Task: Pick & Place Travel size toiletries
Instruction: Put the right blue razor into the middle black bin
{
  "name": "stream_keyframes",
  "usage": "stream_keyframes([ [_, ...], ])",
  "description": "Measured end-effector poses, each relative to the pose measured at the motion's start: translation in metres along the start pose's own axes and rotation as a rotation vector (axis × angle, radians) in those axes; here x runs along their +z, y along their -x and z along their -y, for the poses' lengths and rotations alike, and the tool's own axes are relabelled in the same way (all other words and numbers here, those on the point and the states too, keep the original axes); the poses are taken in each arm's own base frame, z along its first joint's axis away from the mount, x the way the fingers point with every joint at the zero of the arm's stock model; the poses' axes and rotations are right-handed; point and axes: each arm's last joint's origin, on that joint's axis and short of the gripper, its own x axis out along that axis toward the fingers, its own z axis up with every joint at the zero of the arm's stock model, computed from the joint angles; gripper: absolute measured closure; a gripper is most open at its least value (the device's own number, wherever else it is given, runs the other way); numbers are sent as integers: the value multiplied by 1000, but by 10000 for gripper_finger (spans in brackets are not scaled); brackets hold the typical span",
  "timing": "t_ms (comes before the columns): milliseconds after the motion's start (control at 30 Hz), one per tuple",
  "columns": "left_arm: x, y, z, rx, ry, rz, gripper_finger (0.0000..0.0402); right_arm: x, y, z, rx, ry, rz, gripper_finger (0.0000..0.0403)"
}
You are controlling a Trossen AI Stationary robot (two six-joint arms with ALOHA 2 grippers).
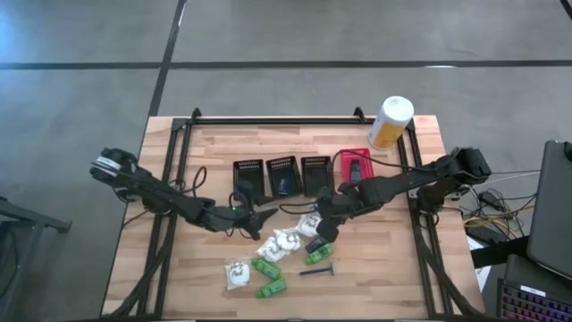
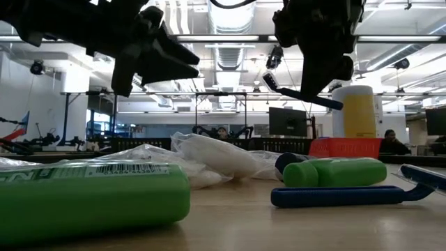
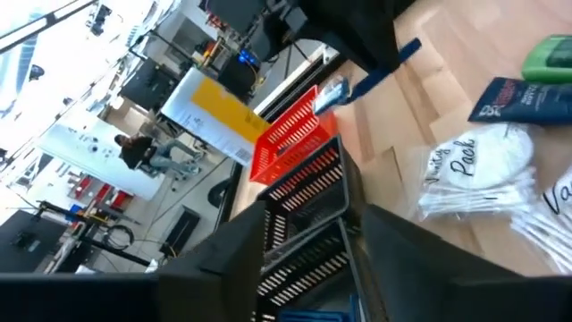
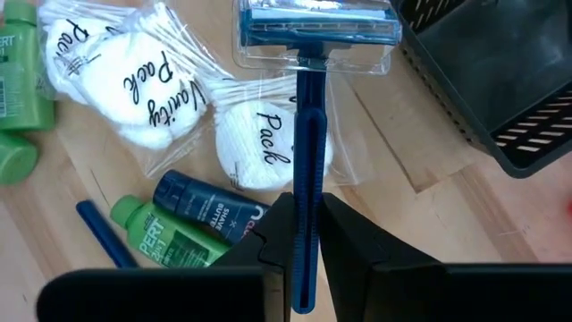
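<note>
Blue plastic razor (image 4: 304, 179) sits clamped by its handle in the right claw (image 4: 304, 259), head pointing forward, black mesh baskets (image 4: 500, 80) just beside; left claw (image 1: 259, 217) hovers part-open, empty.

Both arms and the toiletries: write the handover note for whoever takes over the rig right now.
Right end effector: shut on a blue razor, held above the table near the middle pile.
Left end effector: open, empty, in front of the black baskets.
Done: a dark item lies in one black basket and another in the red basket.
Left: vanity packs, green bottles, a dark blue bottle and a second razor lie loose on the table. Place the held razor, then clear these.
</note>
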Motion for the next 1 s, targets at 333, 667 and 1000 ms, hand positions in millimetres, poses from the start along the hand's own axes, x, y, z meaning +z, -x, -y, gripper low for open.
stream_keyframes([
  [333, 1, -20, 18, -72, -192, 39, 119, 11, 0, -4, 106, 9, 43, 366],
  [667, 19, -56, 36, 85, -287, -49, 138, 11, -3, -5, 147, 22, 26, 365],
  [1000, 30, -54, 27, 51, -131, 39, 147, 6, -13, -1, 152, 11, 27, 365],
])
